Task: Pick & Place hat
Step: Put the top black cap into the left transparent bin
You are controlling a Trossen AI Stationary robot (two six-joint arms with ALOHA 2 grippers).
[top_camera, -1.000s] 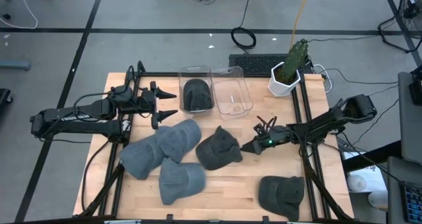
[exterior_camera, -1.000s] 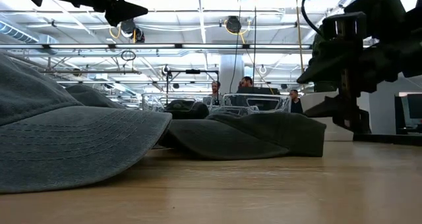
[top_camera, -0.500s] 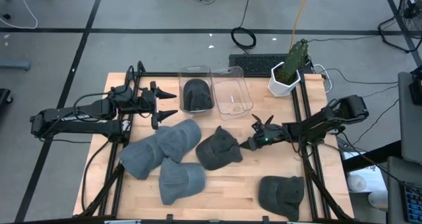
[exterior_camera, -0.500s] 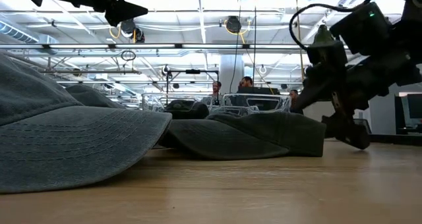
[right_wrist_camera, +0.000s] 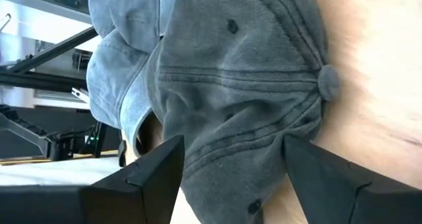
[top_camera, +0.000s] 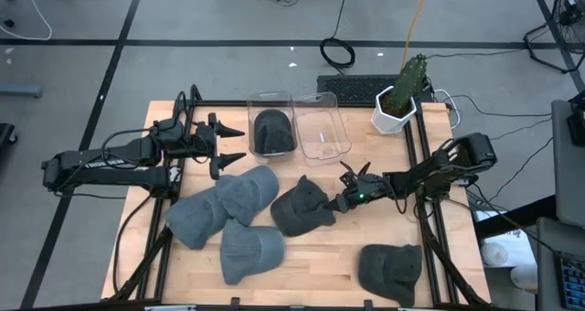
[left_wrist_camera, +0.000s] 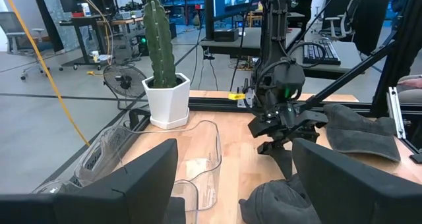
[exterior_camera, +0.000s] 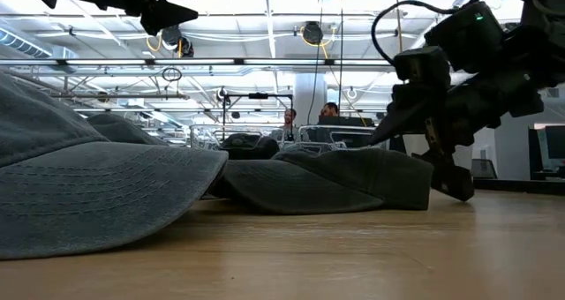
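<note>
At the far left of the light wooden counter point(top_camera: 320, 256) waits the left tool point(top_camera: 226, 140), its two fingers apart and holding nothing. Just right of it and nearer lie three light grey cotton caps point(top_camera: 227, 218), overlapping each other in a heap. Behind them, at the far edge, stand two clear plastic bins: the left clear bin point(top_camera: 272, 128) already holds a dark cap point(top_camera: 273, 133), and the right clear bin point(top_camera: 324, 128) looks empty.

In the middle of the counter lies the dark grey cap point(top_camera: 303, 208) that seems to be the target. The right tool point(top_camera: 345, 190) is at this cap's right side, fingers apart and low over the wood, with part of the cap's crown between them in its wrist view — it has not closed on the cloth yet. Another dark grey cap point(top_camera: 391, 270) lies near the right front corner, and a cactus in a white pot point(top_camera: 398, 99) stands at the far right.

What may go wrong: the fingers may catch only a thin fold of the soft crown, so the cap could slip out during lifting. The lower finger may also scrape the wood, or push the cap left against the grey heap.

White lettering shows on the left arm point(top_camera: 101, 163), but I cannot read it surely. No other label is legible.
</note>
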